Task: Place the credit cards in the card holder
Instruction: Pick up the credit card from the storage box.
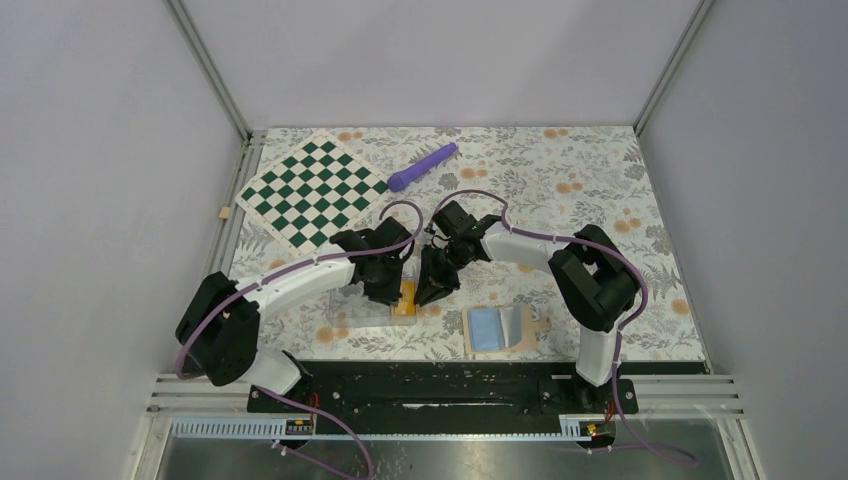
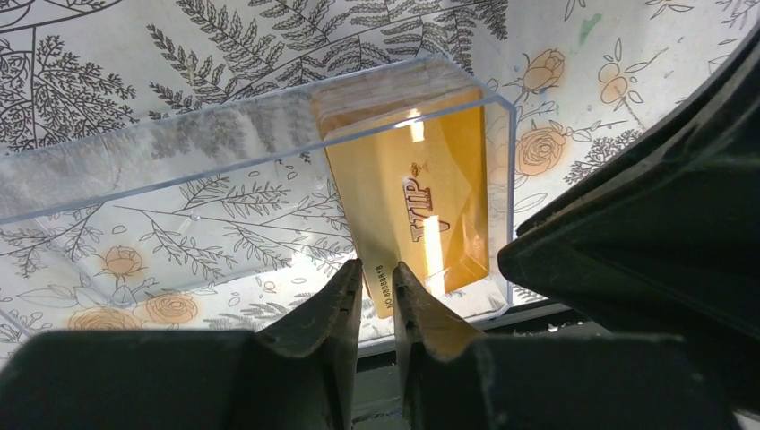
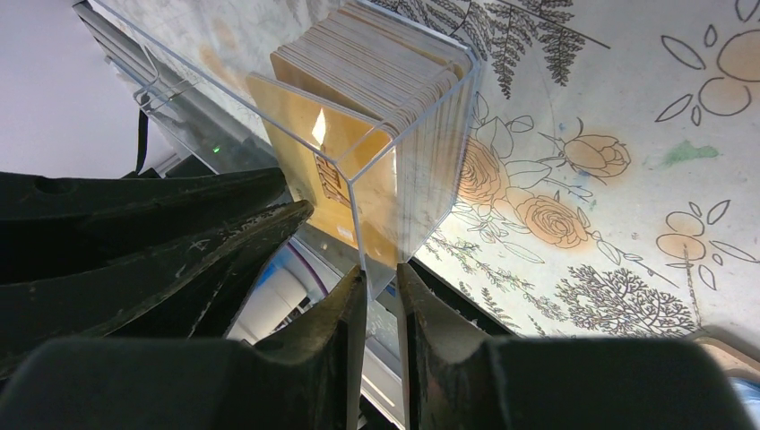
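A stack of orange-yellow credit cards (image 2: pixel 403 179) stands at one end of a clear plastic case (image 2: pixel 179 152). The front card leans out of the stack. My left gripper (image 2: pixel 376 267) is at that card's lower edge, its jaws a narrow gap apart, and I see the card's face beyond the tips, not pinched. My right gripper (image 3: pixel 381 271) is shut on the corner of the clear case's wall (image 3: pixel 394 179), beside the credit cards (image 3: pixel 376 63). In the top view both grippers meet over the cards (image 1: pixel 405 300). The card holder (image 1: pixel 497 328) lies open to the right, light blue side up.
A green-and-white chessboard (image 1: pixel 312 192) lies at the back left and a purple stick (image 1: pixel 422 166) at the back middle. A floral mat (image 1: pixel 600 180) covers the table. White walls stand on three sides, and the arm bases' black rail (image 1: pixel 430 385) runs along the near edge.
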{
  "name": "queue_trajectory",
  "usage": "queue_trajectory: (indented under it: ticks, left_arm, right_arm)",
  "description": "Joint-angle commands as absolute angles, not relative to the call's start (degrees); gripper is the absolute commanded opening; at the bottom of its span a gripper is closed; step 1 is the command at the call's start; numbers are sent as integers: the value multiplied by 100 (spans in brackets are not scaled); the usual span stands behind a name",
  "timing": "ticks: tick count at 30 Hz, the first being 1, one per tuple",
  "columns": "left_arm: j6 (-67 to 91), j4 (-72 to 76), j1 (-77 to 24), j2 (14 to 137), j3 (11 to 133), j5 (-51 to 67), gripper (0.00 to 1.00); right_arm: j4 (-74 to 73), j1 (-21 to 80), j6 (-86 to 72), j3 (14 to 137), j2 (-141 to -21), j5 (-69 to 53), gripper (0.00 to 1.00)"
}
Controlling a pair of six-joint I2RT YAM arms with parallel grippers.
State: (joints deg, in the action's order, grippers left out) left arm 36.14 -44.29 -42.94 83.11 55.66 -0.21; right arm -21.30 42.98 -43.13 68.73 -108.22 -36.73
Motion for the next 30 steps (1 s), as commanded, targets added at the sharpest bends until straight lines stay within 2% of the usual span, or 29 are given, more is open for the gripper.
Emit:
queue_trajectory:
  ticks: [1,17,30]
  left_arm:
    - [3526,-4397,-4415,8457,5876,-67,20]
    - [3399,-4775,-4697,8748,6237,-361,20]
    - [3726,-4382,-4699,8057,6019,-255,18]
  right_arm:
    - [-2225,4405,-4217,6874,-10958,-3716,25]
    - [-2231,4410,-4209,6856,-10969,-3718,25]
    - [-2226,4409,-4192,6813,-10930,-3709,25]
